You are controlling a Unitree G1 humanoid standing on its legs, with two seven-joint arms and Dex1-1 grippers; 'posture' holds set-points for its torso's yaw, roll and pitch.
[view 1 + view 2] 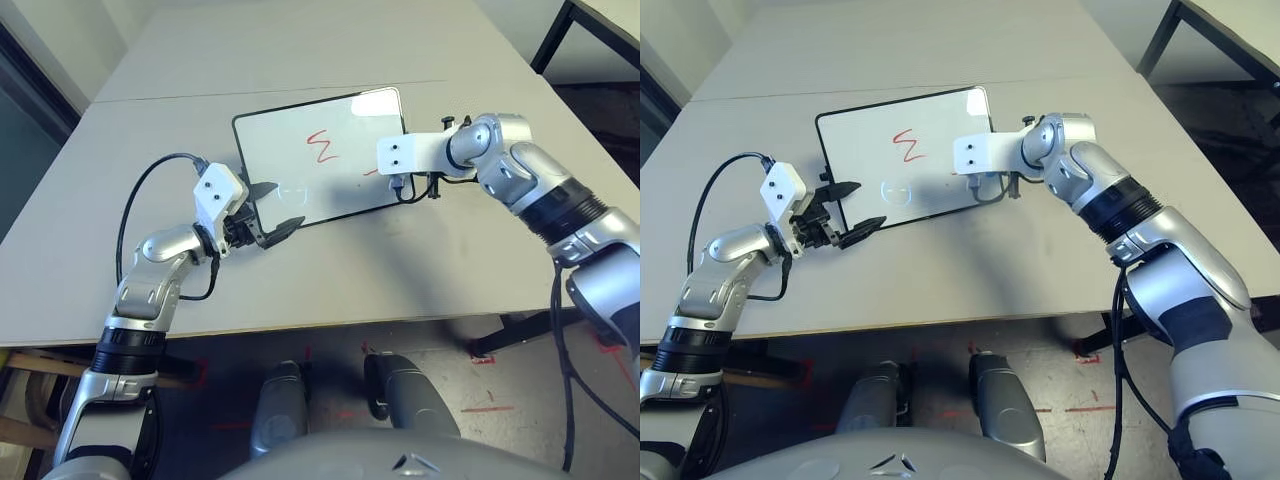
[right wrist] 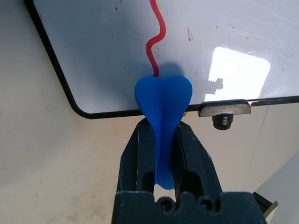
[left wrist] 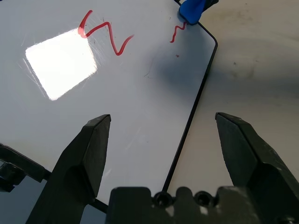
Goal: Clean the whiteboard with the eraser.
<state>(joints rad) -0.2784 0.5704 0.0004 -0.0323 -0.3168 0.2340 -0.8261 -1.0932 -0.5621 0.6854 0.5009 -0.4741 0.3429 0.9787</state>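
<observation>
The whiteboard [image 1: 320,190] is propped up at a slant on the table ahead of me, with a red zigzag scribble [image 1: 322,147] near its middle. My right gripper [image 2: 161,128] is shut on the blue eraser [image 2: 163,100]. The eraser's rounded end rests on the board just inside its corner, at the foot of a short red squiggle [image 2: 156,42]. The eraser [image 3: 192,9] also shows at the board's far corner in the left wrist view. My left gripper [image 1: 285,205] is open at the board's near left corner, with one finger over the white surface and one over the table; the board's black frame [image 3: 187,135] runs between them.
A small black knob [image 2: 223,120] sticks out of the board's frame beside the eraser. A black cable [image 1: 135,205] loops off my left wrist. Bare grey table [image 1: 400,270] surrounds the board. A dark table leg [image 1: 550,40] stands at the far right.
</observation>
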